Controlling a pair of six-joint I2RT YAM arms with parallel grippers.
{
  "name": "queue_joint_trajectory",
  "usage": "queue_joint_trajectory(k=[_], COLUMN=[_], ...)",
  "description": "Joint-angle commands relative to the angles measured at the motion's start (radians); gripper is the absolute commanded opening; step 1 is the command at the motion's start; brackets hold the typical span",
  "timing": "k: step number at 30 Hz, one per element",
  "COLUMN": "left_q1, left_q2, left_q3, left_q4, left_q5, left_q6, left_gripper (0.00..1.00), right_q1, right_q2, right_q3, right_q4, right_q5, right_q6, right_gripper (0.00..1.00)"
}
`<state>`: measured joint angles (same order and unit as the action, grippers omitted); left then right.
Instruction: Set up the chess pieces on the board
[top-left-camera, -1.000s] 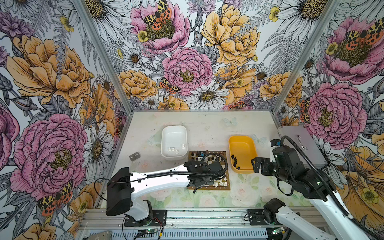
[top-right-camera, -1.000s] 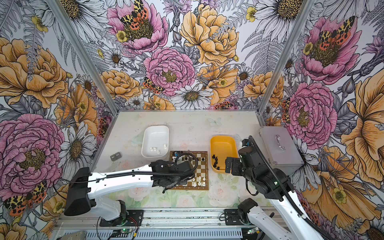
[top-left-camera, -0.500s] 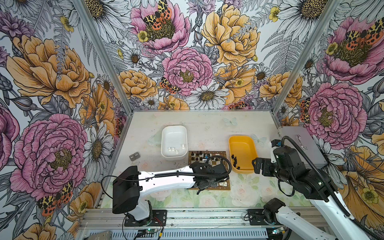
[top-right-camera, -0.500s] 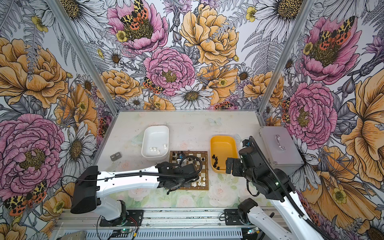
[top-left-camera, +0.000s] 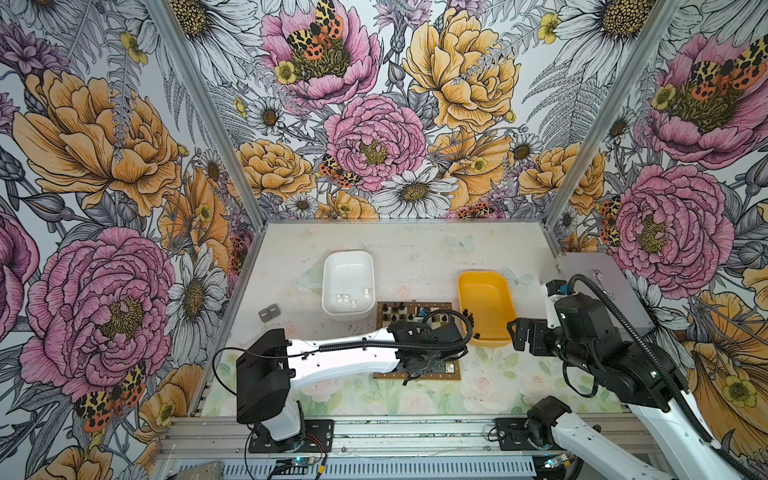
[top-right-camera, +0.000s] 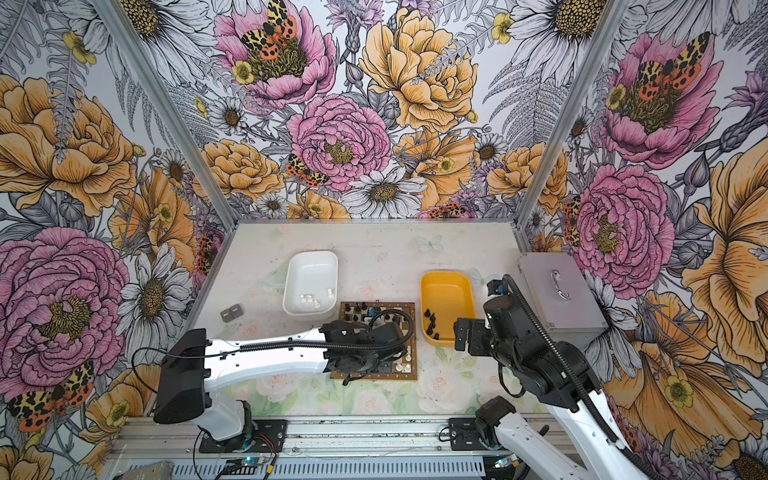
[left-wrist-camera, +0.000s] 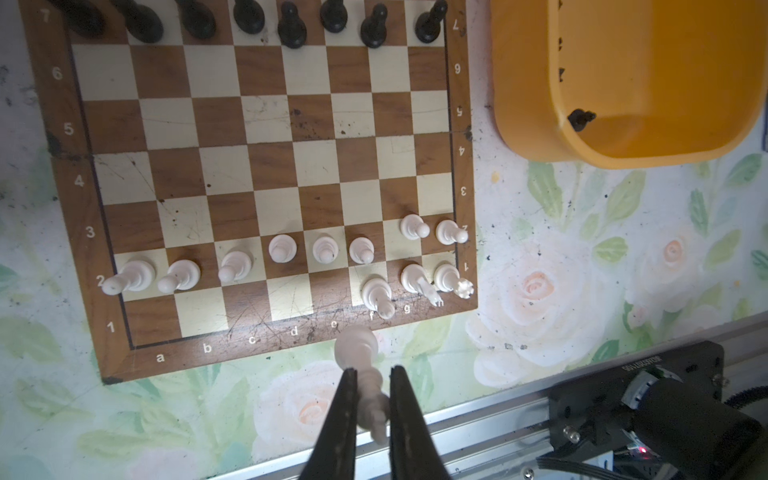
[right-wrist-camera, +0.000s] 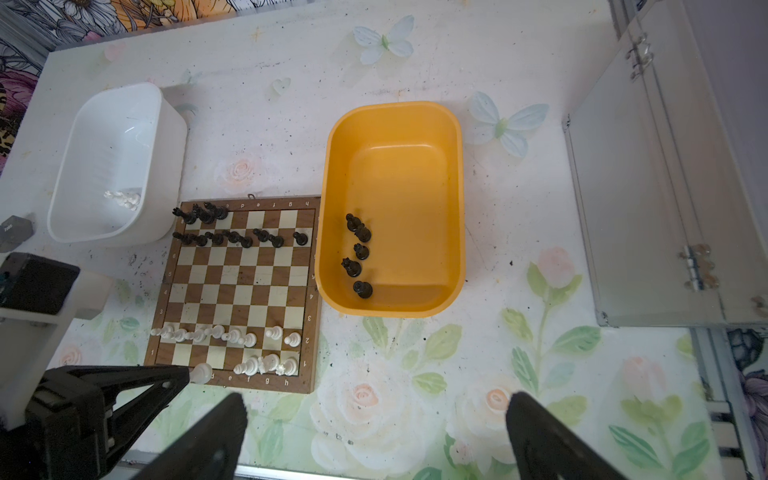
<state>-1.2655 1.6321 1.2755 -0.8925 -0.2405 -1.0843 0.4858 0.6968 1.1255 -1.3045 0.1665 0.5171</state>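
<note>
- Left end effector (left-wrist-camera: 372, 370) is pinched narrow on a white piece (left-wrist-camera: 357, 347), whose base hangs at the near edge of the board (left-wrist-camera: 270, 166), which lies just ahead.
- Right end effector (right-wrist-camera: 376, 401) gapes wide and empty, with the tray (right-wrist-camera: 455, 208) of black pieces (right-wrist-camera: 359, 253) ahead of it.

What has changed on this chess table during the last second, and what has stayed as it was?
The left arm swung slightly rightward in both top views, carrying the left claw, shut on a white chess piece, along the near edge of the board. The right claw stayed open and still; the white tray and yellow tray did not move.
</note>
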Motion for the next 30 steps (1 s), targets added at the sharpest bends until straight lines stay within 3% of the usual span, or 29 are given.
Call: queue_joint_trajectory(k=[1, 23, 30], left_q1=[0.007, 0.016, 0.006], left_q2=[0.008, -0.047, -0.024], left_q3=[0.023, -0.03, -0.056], left_q4=[0.007, -0.057, -0.04], left_q5=[0.054, -0.038, -0.095], left_q6=[-0.036, -0.107, -0.054], left_gripper=[0.13, 0.11, 0.12], right_q1=[0.006, 0.005, 0.006], right_q2=[0.017, 0.095, 0.043], right_q3=[0.041, 0.129, 0.091], right_q4=[-0.026, -0.053, -0.038], right_q5=[-0.013, -0.027, -0.004], right_q6=[-0.032, -0.058, -0.024], right_gripper=[1.0, 1.0, 1.0])
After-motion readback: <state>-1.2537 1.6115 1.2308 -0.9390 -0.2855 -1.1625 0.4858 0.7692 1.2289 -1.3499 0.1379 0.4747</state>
